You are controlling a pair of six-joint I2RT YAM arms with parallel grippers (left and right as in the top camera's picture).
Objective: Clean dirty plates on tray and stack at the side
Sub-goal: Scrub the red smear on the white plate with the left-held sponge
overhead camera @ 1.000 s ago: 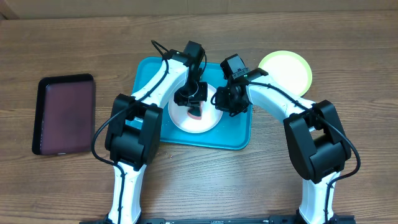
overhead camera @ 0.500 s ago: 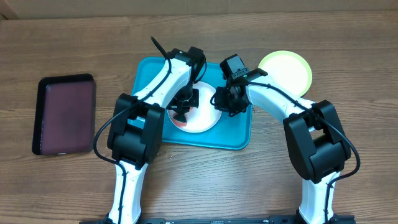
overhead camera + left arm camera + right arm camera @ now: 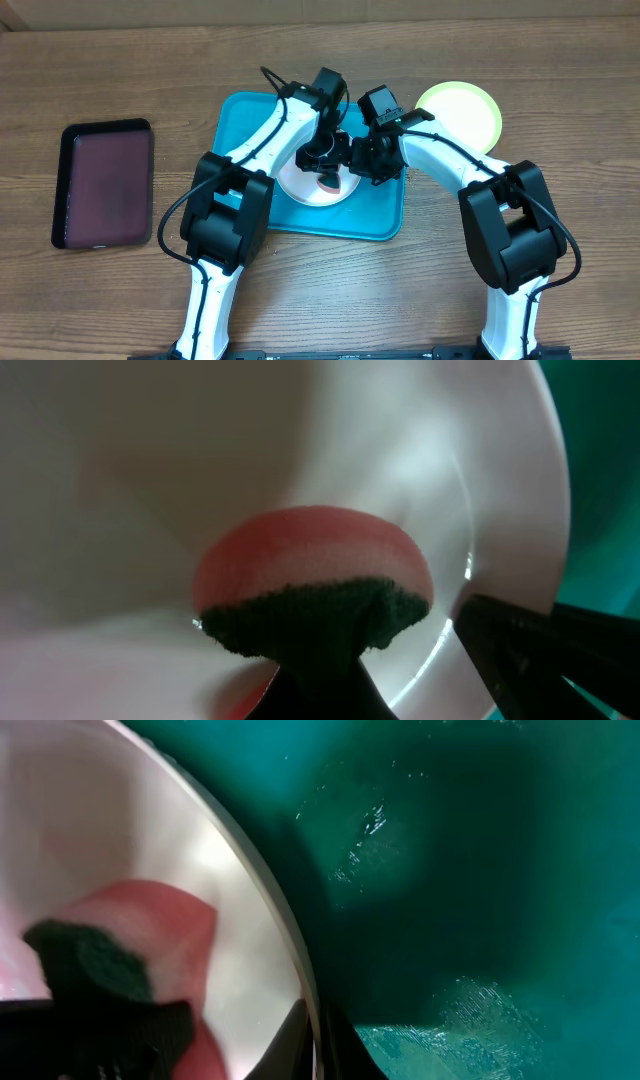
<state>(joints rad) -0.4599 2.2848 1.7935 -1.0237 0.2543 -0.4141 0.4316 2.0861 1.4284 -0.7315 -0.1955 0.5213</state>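
Wooden tabletop (image 3: pixel 560 60) bears the teal tray (image 3: pixel 240 120), where the white plate (image 3: pixel 290 183) lies — right gripper (image 3: pixel 362 160) clenched on its rim, likely to steady it, left gripper (image 3: pixel 322 165) clamped on a sponge (image 3: pixel 310 560) pressed down to scrub — yellow-green plate (image 3: pixel 465 110) already set aside.

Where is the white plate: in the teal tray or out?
In. Overhead, the white plate sits inside the teal tray; the right wrist view shows teal floor just beyond its rim.

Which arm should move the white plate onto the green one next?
Right, probably: the right gripper pinches the white plate by its rim, nearer the yellow-green plate. The left gripper holds the sponge.
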